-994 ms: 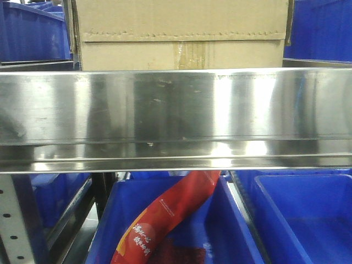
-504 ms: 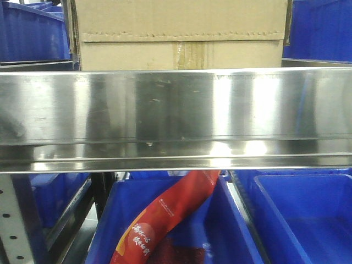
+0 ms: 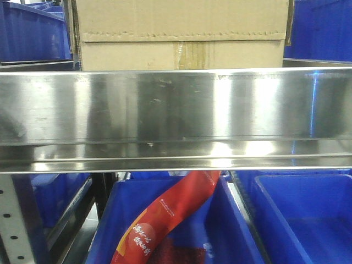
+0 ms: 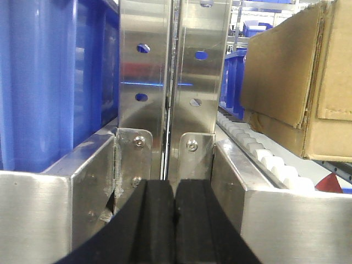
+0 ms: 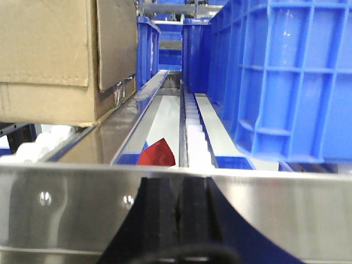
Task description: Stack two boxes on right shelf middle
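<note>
Front view — blue bin holds red packet.

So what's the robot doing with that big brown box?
Right now it isn't holding anything. The left end effector and the right end effector are both shut and empty, just in front of the shiny steel shelf. One cardboard box sits on that shelf, between blue bins. Nothing is seen stacked on it, though its top is out of view. Below, a red packet leans in another bin.
</note>
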`<action>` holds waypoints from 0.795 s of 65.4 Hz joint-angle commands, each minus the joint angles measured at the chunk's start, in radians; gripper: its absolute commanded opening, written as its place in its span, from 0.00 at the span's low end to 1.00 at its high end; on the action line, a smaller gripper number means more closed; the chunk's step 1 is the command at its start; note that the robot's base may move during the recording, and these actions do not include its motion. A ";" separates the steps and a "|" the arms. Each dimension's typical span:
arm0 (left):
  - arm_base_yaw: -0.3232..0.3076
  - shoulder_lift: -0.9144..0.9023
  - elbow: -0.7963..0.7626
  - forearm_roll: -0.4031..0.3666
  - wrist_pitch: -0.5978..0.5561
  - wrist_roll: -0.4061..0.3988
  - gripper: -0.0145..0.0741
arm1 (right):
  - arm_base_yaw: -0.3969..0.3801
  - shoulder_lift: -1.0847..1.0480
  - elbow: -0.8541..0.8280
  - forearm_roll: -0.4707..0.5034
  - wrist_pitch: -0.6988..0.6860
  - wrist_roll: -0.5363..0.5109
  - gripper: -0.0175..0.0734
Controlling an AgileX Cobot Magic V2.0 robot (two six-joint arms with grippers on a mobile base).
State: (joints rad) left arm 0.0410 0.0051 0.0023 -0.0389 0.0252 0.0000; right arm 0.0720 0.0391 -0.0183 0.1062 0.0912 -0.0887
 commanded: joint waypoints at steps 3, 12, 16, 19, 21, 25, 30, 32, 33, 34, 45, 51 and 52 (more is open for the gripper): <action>0.001 -0.005 -0.002 -0.005 -0.016 0.000 0.04 | -0.010 -0.039 0.018 0.002 -0.045 0.003 0.02; 0.001 -0.005 -0.002 -0.005 -0.016 0.000 0.04 | -0.010 -0.039 0.018 0.002 -0.008 0.003 0.02; 0.001 -0.005 -0.002 -0.005 -0.016 0.000 0.04 | -0.010 -0.039 0.018 0.002 -0.012 0.003 0.02; 0.001 -0.005 -0.002 -0.005 -0.016 0.000 0.04 | -0.010 -0.039 0.018 0.002 -0.012 0.003 0.02; 0.001 -0.005 -0.002 -0.005 -0.016 0.000 0.04 | -0.010 -0.039 0.018 0.002 -0.012 0.003 0.02; 0.001 -0.005 -0.002 -0.005 -0.016 0.000 0.04 | -0.010 -0.039 0.018 0.002 -0.012 0.003 0.02; 0.001 -0.005 -0.002 -0.005 -0.016 0.000 0.04 | -0.010 -0.039 0.018 0.002 -0.012 0.003 0.02; 0.001 -0.005 -0.002 -0.005 -0.016 0.000 0.04 | -0.010 -0.039 0.018 0.002 -0.012 0.003 0.02; 0.001 -0.005 -0.002 -0.005 -0.016 0.000 0.04 | -0.010 -0.039 0.018 0.002 -0.012 0.003 0.02; 0.001 -0.005 -0.002 -0.005 -0.016 0.000 0.04 | -0.010 -0.039 0.018 0.002 -0.012 0.003 0.02; 0.001 -0.005 -0.002 -0.005 -0.016 0.000 0.04 | -0.010 -0.039 0.018 0.002 -0.012 0.003 0.02; 0.001 -0.005 -0.002 -0.005 -0.016 0.000 0.04 | -0.010 -0.039 0.018 0.002 -0.012 0.003 0.02; 0.001 -0.005 -0.002 -0.005 -0.016 0.000 0.04 | -0.010 -0.039 0.018 0.002 -0.012 0.003 0.02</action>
State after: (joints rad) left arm 0.0410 0.0051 0.0023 -0.0407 0.0252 0.0000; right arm 0.0655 0.0039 -0.0035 0.1062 0.0906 -0.0887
